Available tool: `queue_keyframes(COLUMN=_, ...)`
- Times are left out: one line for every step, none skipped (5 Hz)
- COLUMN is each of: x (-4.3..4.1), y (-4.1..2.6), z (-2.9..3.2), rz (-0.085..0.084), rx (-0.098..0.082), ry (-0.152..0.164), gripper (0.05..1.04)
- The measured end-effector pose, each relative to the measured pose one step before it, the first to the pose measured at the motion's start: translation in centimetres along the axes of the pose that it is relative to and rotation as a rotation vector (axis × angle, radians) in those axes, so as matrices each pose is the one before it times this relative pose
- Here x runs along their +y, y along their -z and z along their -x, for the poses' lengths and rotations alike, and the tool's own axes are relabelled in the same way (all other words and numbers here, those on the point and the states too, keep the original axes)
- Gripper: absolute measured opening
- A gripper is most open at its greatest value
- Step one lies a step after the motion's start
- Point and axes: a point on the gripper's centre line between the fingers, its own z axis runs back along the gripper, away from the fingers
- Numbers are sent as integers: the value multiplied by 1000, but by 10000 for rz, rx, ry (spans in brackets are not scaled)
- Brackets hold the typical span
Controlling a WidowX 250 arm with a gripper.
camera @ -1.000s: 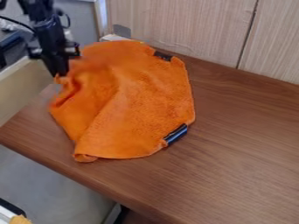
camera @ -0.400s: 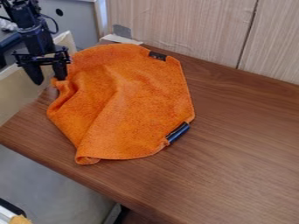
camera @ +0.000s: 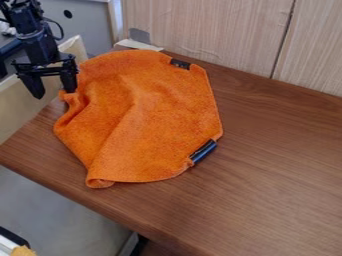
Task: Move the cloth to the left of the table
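"How many cloths?"

"One cloth [camera: 143, 117], toward ten o'clock in the view, on one table [camera: 274, 175]."

"And dark tags on it?"

"Two: a first tag [camera: 180, 64] at the cloth's one o'clock, a second tag [camera: 203, 152] at its four."

"Grippers?"

"One gripper [camera: 51, 90], at the view's ten o'clock, with two fingers."

"Wall panels?"

"Two: a wider panel [camera: 207, 32] at the view's twelve, a narrower panel [camera: 314, 50] at two. One seam [camera: 283, 40] between them."

"Round holes?"

"One dark hole [camera: 67, 14], at eleven."
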Motion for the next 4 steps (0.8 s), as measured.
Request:
queue_keyframes(x=11, y=-58, z=12, rz=-12, rx=4, ry=10, gripper=1003)
queue_keyframes(x=-99, y=-119, z=206, rz=-8, rx=20, ry=84, gripper=1001)
queue_keyframes(x=-154, y=-2906, z=-455, rz=-143, rx=-579, ry=341, gripper=1001)
queue_keyframes(x=-756, y=-1957, z=-358, rz=59, rx=-381, ry=451, gripper=1001)
